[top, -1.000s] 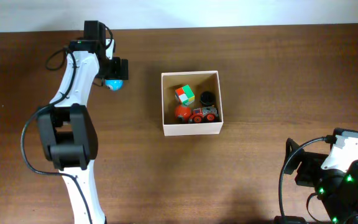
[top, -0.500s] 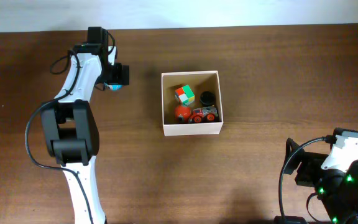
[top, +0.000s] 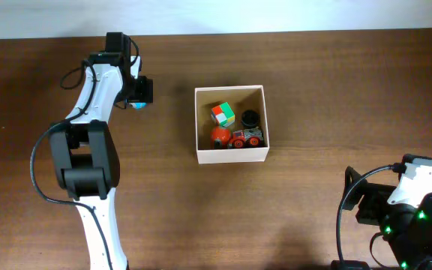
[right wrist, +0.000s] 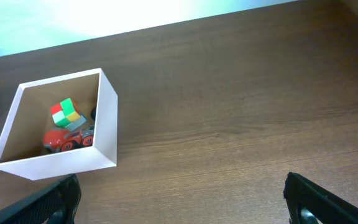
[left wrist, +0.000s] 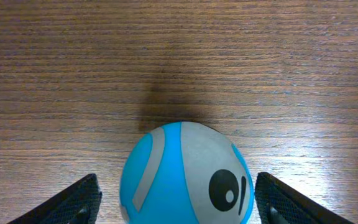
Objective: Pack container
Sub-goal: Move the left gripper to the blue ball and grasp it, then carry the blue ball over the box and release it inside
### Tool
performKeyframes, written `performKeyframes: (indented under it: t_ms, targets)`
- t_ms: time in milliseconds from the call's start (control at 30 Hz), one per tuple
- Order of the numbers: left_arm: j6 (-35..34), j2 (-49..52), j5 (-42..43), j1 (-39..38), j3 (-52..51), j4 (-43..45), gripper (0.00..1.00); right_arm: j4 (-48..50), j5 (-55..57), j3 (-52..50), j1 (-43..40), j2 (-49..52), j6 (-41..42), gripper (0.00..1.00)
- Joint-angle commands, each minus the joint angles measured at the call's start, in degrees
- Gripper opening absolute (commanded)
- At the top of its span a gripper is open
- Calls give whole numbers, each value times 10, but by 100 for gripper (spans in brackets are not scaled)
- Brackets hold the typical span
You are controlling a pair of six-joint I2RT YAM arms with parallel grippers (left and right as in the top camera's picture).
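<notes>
Container (top: 231,155): square, open-topped, white-walled, at mid-desk (top: 328,82); unmoved over the last second. Inside: coloured cube (top: 223,114), red toy car (top: 246,139), orange ball (top: 217,136), black round piece (top: 250,118); the same four as before, nothing added.

Blue-and-grey ball (left wrist: 185,180): on the desk well to the left of the container, outside it, not yet packed.

Left hand (left wrist: 178,177): a second ago set a little off the ball, most of the ball exposed from above; now shifted over it and covering part of it, with hardly any further motion in the last half second. Fingers (left wrist: 73,202) spread, one on each side of the ball, a gap visible on the left side only, no contact seen.

Judged step: alignment done; closing on the ball next, then a carry rightward to the container. Container well apart from the left hand, to its right in the overhead view, bare desk between.

Right hand (right wrist: 180,180): spread wide, empty, at the near right of the desk, well apart from the container.
</notes>
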Motion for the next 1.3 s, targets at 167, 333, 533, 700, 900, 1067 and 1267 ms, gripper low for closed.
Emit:
performKeyframes:
  t_ms: [167,333,533,700,900,1067,1267]
  targets:
    - [5,4,-5,3,7,-12,57,1,7,0,-4,-1,0,99]
    - [5,4,-5,3,7,-12,49,1,7,0,-4,-1,0,99]
    - [5,-1,-5,-4,28,-25,50,1,7,0,-4,-1,0,99]
    - [5,-6,-5,-22,102,-66,50,1,7,0,-4,-1,0,99]
    - [5,-8,5,-63,219,-168,50,1,7,0,-4,-1,0,99]
    - [5,-8,80,-121,297,-280,50,1,7,0,-4,-1,0,99]
    - [5,-8,102,-186,302,-329,50,1,7,0,-4,-1,0,98]
